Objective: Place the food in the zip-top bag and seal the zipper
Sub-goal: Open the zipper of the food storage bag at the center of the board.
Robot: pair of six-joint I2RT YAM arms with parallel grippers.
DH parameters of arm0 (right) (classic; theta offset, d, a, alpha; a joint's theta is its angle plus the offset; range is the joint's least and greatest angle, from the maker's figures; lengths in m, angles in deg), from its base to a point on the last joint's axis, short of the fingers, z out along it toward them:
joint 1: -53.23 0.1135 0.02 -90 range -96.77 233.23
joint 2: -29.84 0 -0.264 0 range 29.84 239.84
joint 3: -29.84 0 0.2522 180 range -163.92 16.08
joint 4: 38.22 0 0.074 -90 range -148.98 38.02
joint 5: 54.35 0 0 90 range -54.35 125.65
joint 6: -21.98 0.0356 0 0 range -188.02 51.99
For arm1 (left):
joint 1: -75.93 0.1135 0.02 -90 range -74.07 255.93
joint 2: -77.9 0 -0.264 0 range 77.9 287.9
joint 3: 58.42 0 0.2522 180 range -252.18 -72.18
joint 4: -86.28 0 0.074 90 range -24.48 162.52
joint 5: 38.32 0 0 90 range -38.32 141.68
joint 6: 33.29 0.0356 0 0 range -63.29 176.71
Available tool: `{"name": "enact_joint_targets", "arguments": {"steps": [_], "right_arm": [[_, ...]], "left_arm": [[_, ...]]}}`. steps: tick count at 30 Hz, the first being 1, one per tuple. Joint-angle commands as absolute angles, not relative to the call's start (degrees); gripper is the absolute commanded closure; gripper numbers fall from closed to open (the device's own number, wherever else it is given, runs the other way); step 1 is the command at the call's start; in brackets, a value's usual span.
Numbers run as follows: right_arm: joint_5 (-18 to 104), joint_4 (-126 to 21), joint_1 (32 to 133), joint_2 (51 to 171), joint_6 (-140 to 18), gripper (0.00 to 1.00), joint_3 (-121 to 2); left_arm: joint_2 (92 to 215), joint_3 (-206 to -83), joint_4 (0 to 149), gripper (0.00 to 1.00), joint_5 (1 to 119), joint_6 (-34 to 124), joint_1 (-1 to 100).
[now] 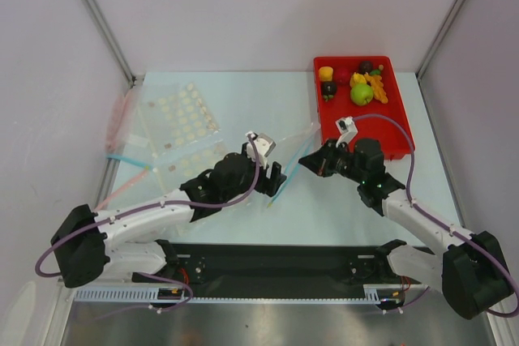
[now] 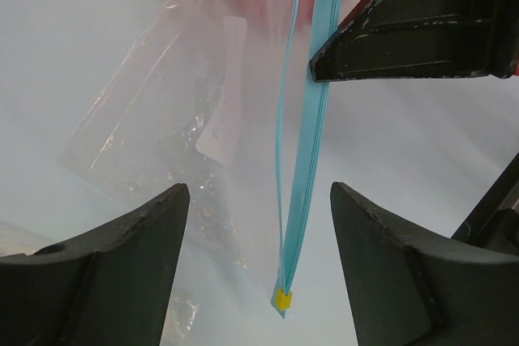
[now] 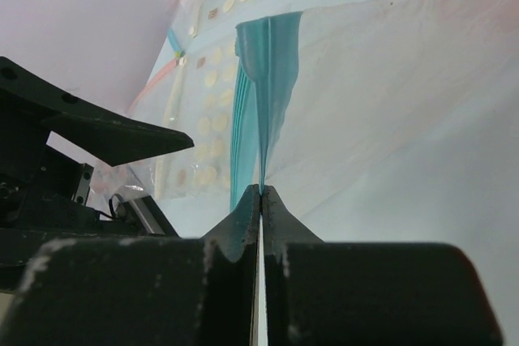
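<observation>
The zip-top bag [image 2: 154,135] hangs clear and floppy above the table between the two arms. Its light-blue zipper [image 2: 312,119] runs between my left gripper's fingers and ends in a small yellow slider [image 2: 282,299]. My left gripper [image 2: 259,188] is open, astride the strip without touching it. My right gripper [image 3: 261,190] is shut on the zipper partway along [image 3: 263,79], pinching it edge-on. The food sits in the red tray [image 1: 326,123]: a green apple [image 1: 362,93], a yellow piece [image 1: 325,73], dark purple balls [image 1: 328,89] and an orange bunch [image 1: 377,87].
Other clear bags with pink strips [image 1: 122,115] and a sheet of pale round dots [image 1: 182,115] lie at the back left. The red tray stands at the back right, close behind my right gripper [image 1: 306,161]. Walls enclose the table on three sides.
</observation>
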State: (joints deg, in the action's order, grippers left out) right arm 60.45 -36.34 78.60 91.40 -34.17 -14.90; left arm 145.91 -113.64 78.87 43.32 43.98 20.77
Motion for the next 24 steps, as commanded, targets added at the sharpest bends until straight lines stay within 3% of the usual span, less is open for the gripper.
{"name": "enact_joint_targets", "arguments": {"steps": [1,8,12,16,18,21,23,24], "right_arm": [[59.9,-35.3,79.3,90.0,-35.6,1.00,-16.6],[60.2,-35.4,80.1,90.2,-36.3,1.00,-17.0],[60.2,-35.5,80.6,90.3,-36.7,1.00,-17.1],[60.5,-35.8,81.2,90.4,-37.5,1.00,-17.5],[60.3,-36.1,81.5,90.7,-37.9,1.00,-17.7],[60.4,-36.2,81.9,90.9,-38.1,1.00,-17.9],[60.4,-36.3,82.1,91.1,-38.4,1.00,-18.0],[60.5,-36.4,82.1,91.3,-38.6,1.00,-18.1]], "left_arm": [[147.0,-115.9,80.3,0.24,44.0,45.3,20.4],[151.5,-117.4,80.4,0.27,43.9,45.8,20.3],[155.1,-120.2,78.5,0.40,41.4,46.2,20.3],[157.2,-121.3,79.2,0.46,40.3,46.8,20.4],[158.1,-121.7,79.1,0.56,40.8,47.1,20.4],[158.4,-122.4,78.6,0.65,41.0,47.1,20.3],[158.2,-122.2,78.6,0.77,40.7,47.2,20.3],[158.0,-122.2,78.3,0.92,39.7,47.2,20.4]]}}
